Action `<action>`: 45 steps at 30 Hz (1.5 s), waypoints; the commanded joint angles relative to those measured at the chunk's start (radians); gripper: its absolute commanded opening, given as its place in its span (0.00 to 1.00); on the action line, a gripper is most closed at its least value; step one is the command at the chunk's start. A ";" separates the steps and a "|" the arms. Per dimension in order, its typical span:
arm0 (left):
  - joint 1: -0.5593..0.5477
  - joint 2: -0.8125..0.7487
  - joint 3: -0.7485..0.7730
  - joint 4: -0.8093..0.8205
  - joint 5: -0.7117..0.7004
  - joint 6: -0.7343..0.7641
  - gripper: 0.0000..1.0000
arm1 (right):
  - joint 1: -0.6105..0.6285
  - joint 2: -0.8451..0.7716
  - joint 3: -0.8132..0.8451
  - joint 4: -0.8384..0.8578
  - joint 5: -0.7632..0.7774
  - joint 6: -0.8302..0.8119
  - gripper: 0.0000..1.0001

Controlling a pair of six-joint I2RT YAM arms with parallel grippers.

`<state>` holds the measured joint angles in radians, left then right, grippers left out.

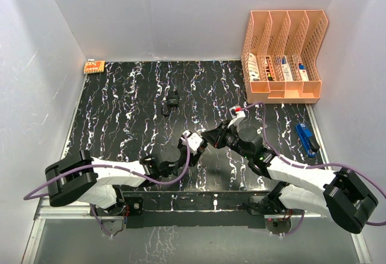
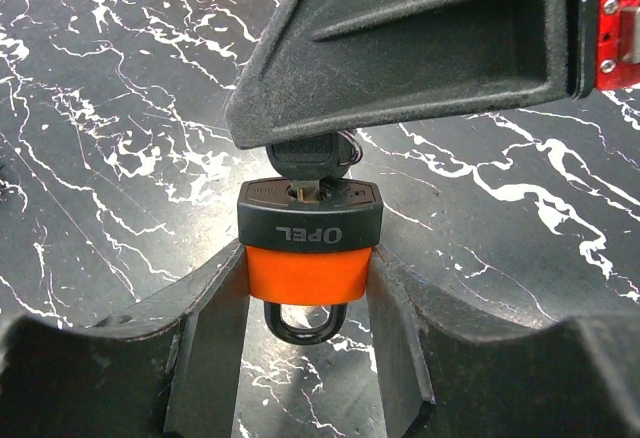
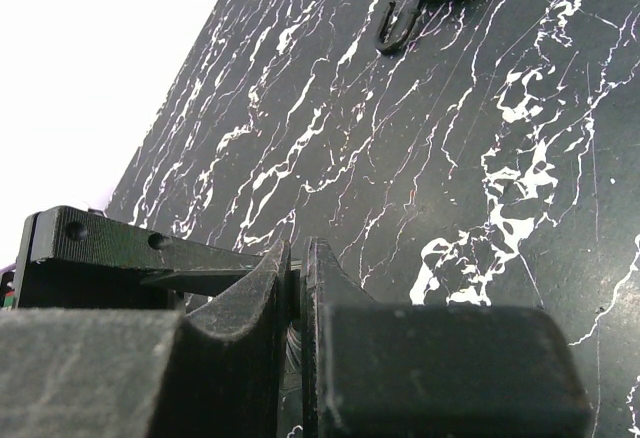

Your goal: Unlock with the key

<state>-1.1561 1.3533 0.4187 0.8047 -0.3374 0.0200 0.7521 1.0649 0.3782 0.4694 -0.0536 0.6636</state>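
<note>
Here, bare black marbled tabletop [image 1: 120, 113] spreads around the centre, with the peach slotted organiser [image 1: 283, 56] well apart at the far right edge. Both arms bend inward and meet mid-table. The left gripper [image 2: 306, 303] clamps the orange-and-black padlock [image 2: 308, 258] by its sides, and the right gripper [image 3: 298, 283] pinches the black-headed key [image 2: 305, 156] seated in its keyhole.

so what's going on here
The left jaws hold an orange padlock, keyhole facing the other arm. The right jaws are shut on the key, which appears to sit in the keyhole. The shackle looks closed, so it seems not yet unlocked. A second padlock lies farther back.
</note>
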 commanded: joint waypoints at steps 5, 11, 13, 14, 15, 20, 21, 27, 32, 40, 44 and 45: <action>-0.005 -0.089 0.118 0.051 -0.039 -0.051 0.00 | 0.033 0.007 0.049 -0.191 0.021 0.081 0.00; -0.005 -0.059 0.188 -0.059 -0.076 -0.058 0.00 | 0.033 0.041 0.110 -0.298 0.074 0.111 0.00; -0.005 -0.045 0.217 -0.096 -0.093 -0.058 0.00 | 0.033 0.058 0.132 -0.333 0.090 0.127 0.00; -0.005 -0.035 0.233 -0.120 -0.101 -0.059 0.00 | 0.033 0.067 0.144 -0.351 0.096 0.136 0.00; -0.005 -0.027 0.252 -0.140 -0.109 -0.059 0.00 | 0.033 0.074 0.156 -0.367 0.103 0.147 0.00; -0.005 0.010 0.322 -0.226 -0.150 -0.067 0.00 | 0.033 0.106 0.209 -0.448 0.122 0.230 0.00; -0.005 0.036 0.333 -0.238 -0.154 -0.070 0.00 | 0.033 0.108 0.217 -0.464 0.126 0.247 0.00; -0.005 0.078 0.366 -0.257 -0.169 -0.078 0.00 | 0.033 0.094 0.238 -0.525 0.141 0.312 0.00; -0.004 0.067 0.363 -0.264 -0.163 -0.092 0.00 | 0.033 0.031 0.215 -0.505 0.174 0.310 0.00; 0.050 0.026 0.305 -0.312 -0.130 -0.188 0.00 | 0.022 -0.085 0.236 -0.514 0.322 0.218 0.48; 0.084 -0.008 0.277 -0.355 -0.135 -0.240 0.00 | -0.002 -0.079 0.278 -0.590 0.377 0.194 0.58; 0.093 -0.021 0.270 -0.363 -0.136 -0.253 0.00 | -0.008 -0.080 0.282 -0.606 0.389 0.168 0.60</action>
<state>-1.0973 1.4273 0.7025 0.4389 -0.4561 -0.1596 0.7624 0.9958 0.5941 -0.0738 0.2581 0.8883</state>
